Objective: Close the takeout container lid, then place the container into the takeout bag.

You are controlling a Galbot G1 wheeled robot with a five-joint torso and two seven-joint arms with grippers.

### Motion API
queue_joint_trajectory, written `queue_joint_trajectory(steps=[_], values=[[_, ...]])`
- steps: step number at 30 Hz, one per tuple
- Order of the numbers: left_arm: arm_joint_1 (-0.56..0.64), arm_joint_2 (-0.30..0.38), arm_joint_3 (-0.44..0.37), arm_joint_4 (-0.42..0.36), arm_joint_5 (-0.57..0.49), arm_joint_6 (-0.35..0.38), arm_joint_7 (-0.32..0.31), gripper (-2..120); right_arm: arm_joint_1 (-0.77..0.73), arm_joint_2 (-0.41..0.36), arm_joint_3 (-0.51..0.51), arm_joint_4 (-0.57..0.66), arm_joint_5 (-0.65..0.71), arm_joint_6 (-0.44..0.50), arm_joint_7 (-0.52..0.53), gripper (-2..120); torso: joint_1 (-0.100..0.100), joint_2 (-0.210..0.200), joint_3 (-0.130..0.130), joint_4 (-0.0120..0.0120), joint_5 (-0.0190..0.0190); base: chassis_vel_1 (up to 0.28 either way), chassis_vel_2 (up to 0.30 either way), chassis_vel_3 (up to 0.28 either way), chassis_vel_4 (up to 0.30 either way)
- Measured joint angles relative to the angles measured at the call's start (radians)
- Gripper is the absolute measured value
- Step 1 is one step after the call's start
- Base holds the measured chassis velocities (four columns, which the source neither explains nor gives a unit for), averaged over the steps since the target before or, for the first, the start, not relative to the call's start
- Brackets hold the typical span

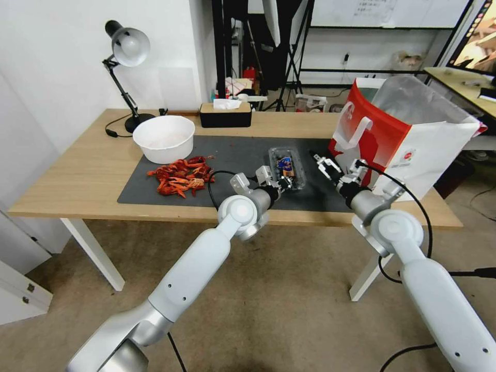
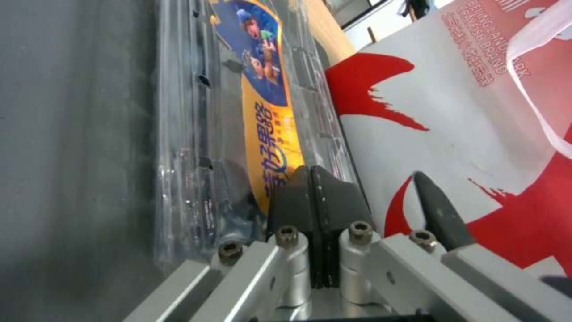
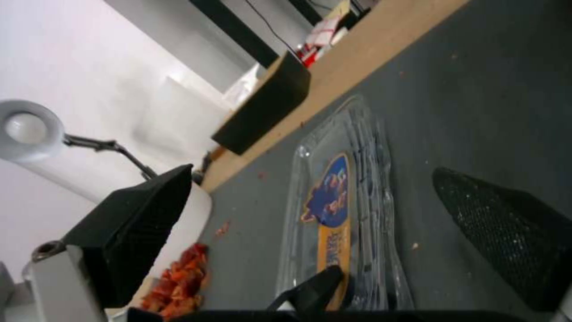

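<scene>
L gripper (image 1: 281, 182): its two dark pads (image 2: 310, 197) are pressed flat together on top of the takeout container (image 1: 287, 166), at the box's near end, tips on the yellow-blue sticker. Looks like a push-down on the lid (image 2: 262, 89) to seat it, not a pinch; nothing sits between the pads. Lid lies flat over the box, so prob. closed or nearly; whether the latch has caught can't be told.

R gripper (image 1: 324, 166): fingers (image 3: 506, 223) spread wide apart, nothing held, hovering just off the container's 3 o'clock side, tips aimed at 11 o'clock. Seems staged there for a grab once the lid is down.

Container rests on the dark mat (image 1: 227, 155) at table centre, long axis running 12–6. Takeout bag (image 1: 408, 139) stands at its 3 o'clock, near, mouth open and tilted, foil lining showing, so a short carry. White bowl (image 1: 164, 138) and red crayfish shells (image 1: 181, 176) sit well apart at 9–10 o'clock, out of the way.
</scene>
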Motion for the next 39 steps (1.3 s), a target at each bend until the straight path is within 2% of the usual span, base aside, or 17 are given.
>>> queue_joint_trajectory(steps=[13, 39], values=[[0.006, 0.005, -0.001, -0.008, 0.0, -0.002, -0.001, 0, 0.117, -0.018, -0.076, -0.071, -0.001, -0.144, 0.101, 100, 0.0, 0.0, 0.0, -0.0001, 0.0, 0.0, 0.0, 0.0, 0.0], [0.013, 0.017, -0.007, -0.017, 0.0, -0.007, -0.004, 0, 0.276, -0.001, -0.178, -0.16, 0.032, -0.275, 0.19, 100, 0.0, 0.0, 0.0, -0.0001, -0.0001, 0.0, 0.0, 0.0, 0.0]])
